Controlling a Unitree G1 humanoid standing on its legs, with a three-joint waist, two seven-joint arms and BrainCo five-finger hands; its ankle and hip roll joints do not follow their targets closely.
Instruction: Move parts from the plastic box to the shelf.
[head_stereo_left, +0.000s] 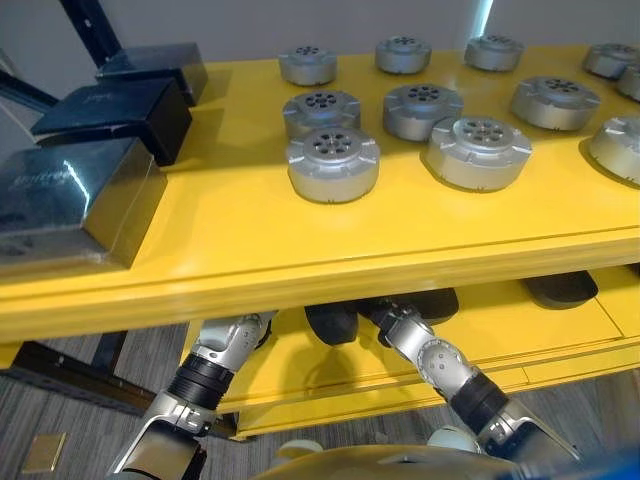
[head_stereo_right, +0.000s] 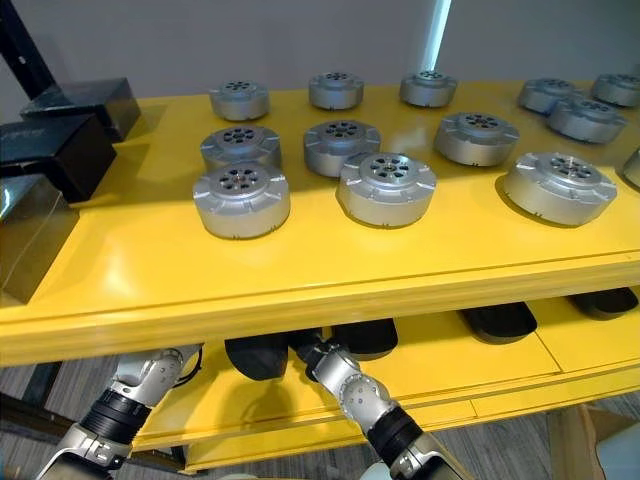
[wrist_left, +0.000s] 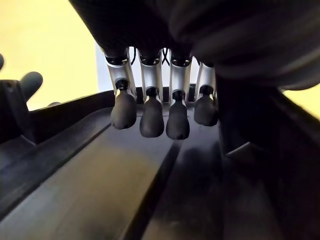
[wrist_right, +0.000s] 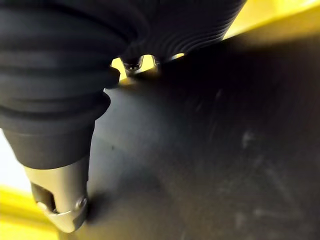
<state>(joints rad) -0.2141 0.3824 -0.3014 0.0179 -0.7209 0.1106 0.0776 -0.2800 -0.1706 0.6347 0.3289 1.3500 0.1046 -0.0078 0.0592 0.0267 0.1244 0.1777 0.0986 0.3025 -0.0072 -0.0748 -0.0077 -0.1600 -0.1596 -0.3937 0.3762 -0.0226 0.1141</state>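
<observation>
The yellow shelf (head_stereo_left: 300, 240) spans the frame in both eye views, with a lower yellow level (head_stereo_left: 540, 330) showing beneath its front edge. Three black boxes (head_stereo_left: 75, 195) stand in a row along the upper level's left side. Silver round parts (head_stereo_right: 385, 187), each with a ring of holes in the top, sit in rows across the centre and right of the upper level, set apart from one another. On the lower level, dark rounded parts (head_stereo_right: 500, 322) lie under the overhang, partly hidden.

Both arms reach in from the bottom of the frame beneath the upper level. The left hand (wrist_left: 150, 117) shows in its wrist view with its fingers straight and side by side, their dark tips lying on a black ridged surface (wrist_left: 115, 190); whether this is the plastic box cannot be told. The right hand (wrist_right: 60, 200) lies against a dark part (head_stereo_right: 262, 355) at lower centre of the right eye view; its fingers are hidden, so their state cannot be told.
</observation>
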